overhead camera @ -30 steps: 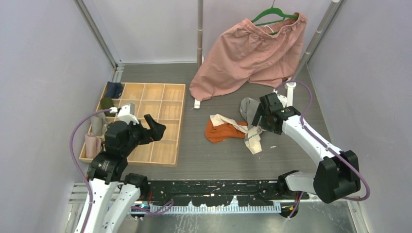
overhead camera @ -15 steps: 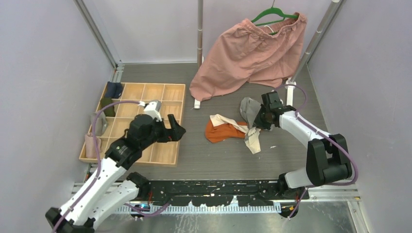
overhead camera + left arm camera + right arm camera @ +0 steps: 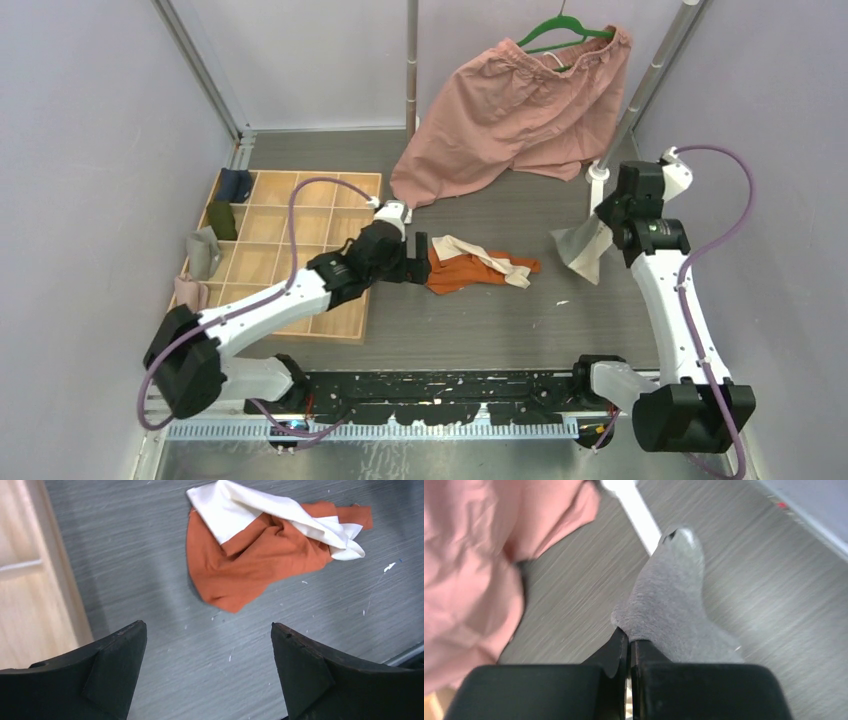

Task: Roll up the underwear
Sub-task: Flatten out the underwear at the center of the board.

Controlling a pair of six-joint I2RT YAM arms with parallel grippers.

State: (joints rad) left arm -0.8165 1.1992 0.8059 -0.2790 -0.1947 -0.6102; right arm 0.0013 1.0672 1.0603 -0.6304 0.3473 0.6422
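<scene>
At frame right, the right gripper (image 3: 629, 642) pinches the grey underwear (image 3: 669, 610) aloft, probably to isolate it; the left gripper (image 3: 207, 650) stands wide open.

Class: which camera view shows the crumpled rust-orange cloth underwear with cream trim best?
Left wrist view: the rust-orange underwear lies close and unobstructed, folds and trim clear. The top external view shows it small, beside the left gripper. The right wrist view misses it.
</scene>
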